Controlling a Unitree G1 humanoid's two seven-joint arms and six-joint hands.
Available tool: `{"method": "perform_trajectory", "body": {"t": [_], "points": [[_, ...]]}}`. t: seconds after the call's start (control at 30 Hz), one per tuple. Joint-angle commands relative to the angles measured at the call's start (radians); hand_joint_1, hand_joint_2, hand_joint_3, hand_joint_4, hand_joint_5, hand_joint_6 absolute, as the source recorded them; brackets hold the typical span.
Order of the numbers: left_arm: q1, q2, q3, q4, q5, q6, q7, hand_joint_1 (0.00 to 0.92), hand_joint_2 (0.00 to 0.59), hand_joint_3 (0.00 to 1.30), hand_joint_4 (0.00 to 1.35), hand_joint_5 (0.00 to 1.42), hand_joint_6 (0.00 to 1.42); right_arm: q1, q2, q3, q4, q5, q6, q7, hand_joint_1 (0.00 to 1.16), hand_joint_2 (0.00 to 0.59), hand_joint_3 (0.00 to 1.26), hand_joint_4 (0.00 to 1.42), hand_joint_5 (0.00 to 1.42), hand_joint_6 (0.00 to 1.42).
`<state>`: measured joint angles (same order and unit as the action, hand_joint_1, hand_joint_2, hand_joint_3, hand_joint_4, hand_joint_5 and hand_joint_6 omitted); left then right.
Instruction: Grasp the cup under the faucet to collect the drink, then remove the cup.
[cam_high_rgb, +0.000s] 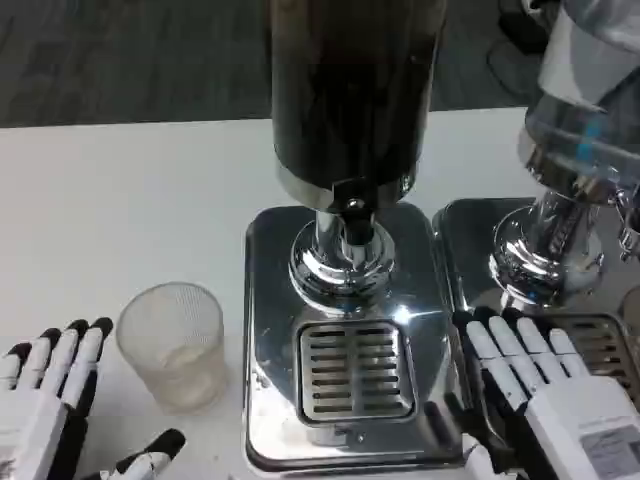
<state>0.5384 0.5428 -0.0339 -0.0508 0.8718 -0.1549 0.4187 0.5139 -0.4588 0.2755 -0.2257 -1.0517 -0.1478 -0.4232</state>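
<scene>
I see my left hand (45, 400) nearest the camera, fingers (70, 355) spread and holding nothing, thumb reaching toward the cup (172, 343). Cup stands upright on the bench (120, 200), just right of those fingers, left of the drip grate (355, 368), not yet under the faucet (352, 215). Left hand is nearer. Right hand (545, 395) rests released right of the grate.
</scene>
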Motion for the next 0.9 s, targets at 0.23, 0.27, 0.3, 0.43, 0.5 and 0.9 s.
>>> {"method": "perform_trajectory", "body": {"t": [0.23,0.27,0.3,0.43,0.5,0.9], "points": [[-0.006,-0.011,-0.012,-0.005,-0.004,0.008,-0.007,0.0,0.117,0.0,0.0,0.0,0.0,-0.007,-0.004,-0.003,-0.003,0.016,-0.004,0.015,0.05,0.536,0.0,0.0,0.0,0.0],[-0.006,-0.01,-0.012,-0.005,-0.004,0.008,-0.007,0.0,0.117,0.0,0.0,0.0,0.0,-0.007,-0.003,-0.003,-0.003,0.016,-0.004,0.015,0.05,0.537,0.0,0.0,0.0,0.0],[-0.006,-0.01,-0.012,-0.005,-0.005,0.008,-0.007,0.0,0.117,0.0,0.0,0.0,0.0,-0.007,-0.003,-0.003,-0.004,0.017,-0.003,0.016,0.05,0.537,0.0,0.0,0.0,0.0],[-0.007,-0.01,-0.012,-0.005,-0.007,0.007,-0.006,0.0,0.116,0.0,0.0,0.0,0.0,-0.008,-0.003,0.0,-0.004,0.014,-0.002,0.017,0.04,0.537,0.0,0.0,0.0,0.0],[-0.007,-0.01,-0.012,-0.004,-0.007,0.007,-0.004,0.0,0.115,0.0,0.0,0.0,0.0,-0.012,-0.002,0.001,0.0,0.021,-0.005,0.022,0.04,0.538,0.0,0.0,0.0,0.0],[-0.009,-0.011,0.003,0.027,-0.041,-0.027,0.045,0.0,0.114,0.0,0.0,0.0,0.0,-0.016,0.009,0.013,-0.001,0.007,0.011,0.022,0.03,0.538,0.0,0.0,0.0,0.0]]}}
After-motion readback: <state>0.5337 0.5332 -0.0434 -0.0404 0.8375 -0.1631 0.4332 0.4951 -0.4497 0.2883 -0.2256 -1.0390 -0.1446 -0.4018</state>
